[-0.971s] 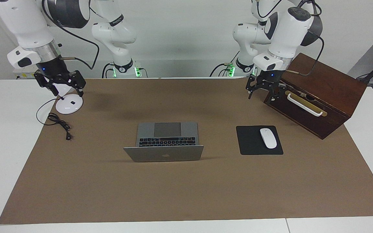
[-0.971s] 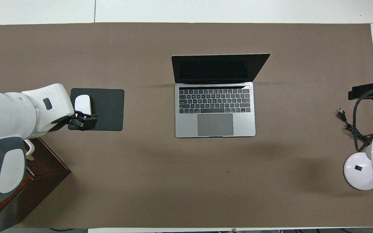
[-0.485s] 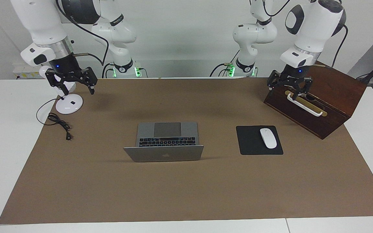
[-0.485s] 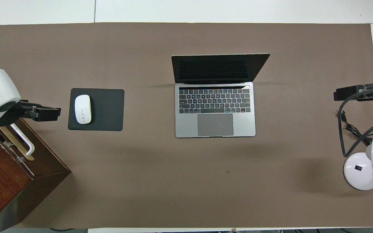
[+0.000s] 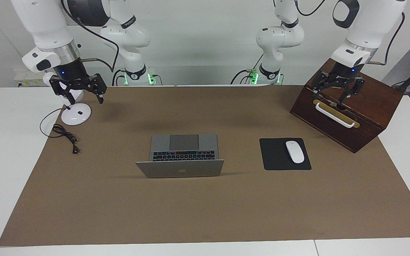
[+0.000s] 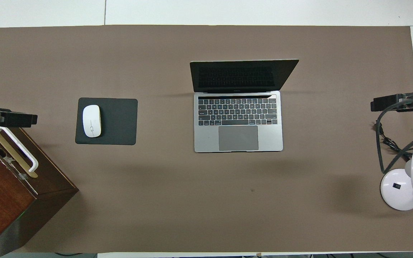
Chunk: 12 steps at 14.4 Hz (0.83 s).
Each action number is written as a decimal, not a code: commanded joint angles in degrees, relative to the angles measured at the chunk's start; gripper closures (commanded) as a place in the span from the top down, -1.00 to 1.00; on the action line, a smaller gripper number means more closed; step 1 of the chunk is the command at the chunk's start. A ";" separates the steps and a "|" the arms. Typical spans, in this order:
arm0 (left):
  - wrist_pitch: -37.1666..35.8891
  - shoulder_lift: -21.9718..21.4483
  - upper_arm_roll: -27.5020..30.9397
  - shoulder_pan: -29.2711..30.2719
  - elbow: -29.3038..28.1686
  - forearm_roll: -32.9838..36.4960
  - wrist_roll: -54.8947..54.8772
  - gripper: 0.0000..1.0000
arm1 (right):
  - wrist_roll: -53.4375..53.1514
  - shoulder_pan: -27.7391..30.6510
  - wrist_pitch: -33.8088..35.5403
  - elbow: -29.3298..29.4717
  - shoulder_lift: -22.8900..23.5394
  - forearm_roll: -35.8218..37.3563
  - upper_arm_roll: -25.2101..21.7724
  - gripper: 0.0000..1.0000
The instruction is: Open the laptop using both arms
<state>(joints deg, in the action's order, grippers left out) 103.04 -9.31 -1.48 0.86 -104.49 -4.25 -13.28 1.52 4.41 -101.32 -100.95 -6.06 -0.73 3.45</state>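
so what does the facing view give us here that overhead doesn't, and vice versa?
Facing only: most of both arms, with green-lit bases; the left gripper open over the wooden box, the right gripper open over the lamp base; the logo on the lid of the laptop.

Overhead only: the dark screen, the full keyboard, the lamp head; only gripper tips at the frame edges.

Both: laptop open mid-mat and untouched, mouse on the mouse pad, box, lamp base and cable.
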 commanded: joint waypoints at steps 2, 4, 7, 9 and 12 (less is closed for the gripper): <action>-7.49 4.74 -0.36 1.33 9.55 0.91 0.71 1.00 | 1.47 0.51 3.22 -0.13 -0.70 -0.50 0.06 1.00; -8.99 5.53 -0.36 1.51 11.14 1.61 0.71 1.00 | 1.38 0.51 6.21 0.66 -0.88 -0.50 0.06 1.00; -9.17 6.23 -0.28 1.60 11.50 1.70 0.71 1.00 | 1.38 0.42 9.64 0.84 -1.05 -0.50 0.06 1.00; -9.87 6.50 -0.36 2.39 12.90 2.57 0.71 1.00 | 1.29 0.42 10.97 0.84 -1.05 -0.50 0.06 1.00; -9.52 7.20 -0.45 2.39 13.43 3.55 0.71 1.00 | 1.29 0.51 12.64 0.93 -1.14 -0.51 -0.11 1.00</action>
<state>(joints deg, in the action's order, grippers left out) 95.22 -3.58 -1.35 2.67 -93.60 -2.02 -13.11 1.52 4.41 -90.28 -100.22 -6.68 -0.73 3.42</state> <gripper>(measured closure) 0.000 0.000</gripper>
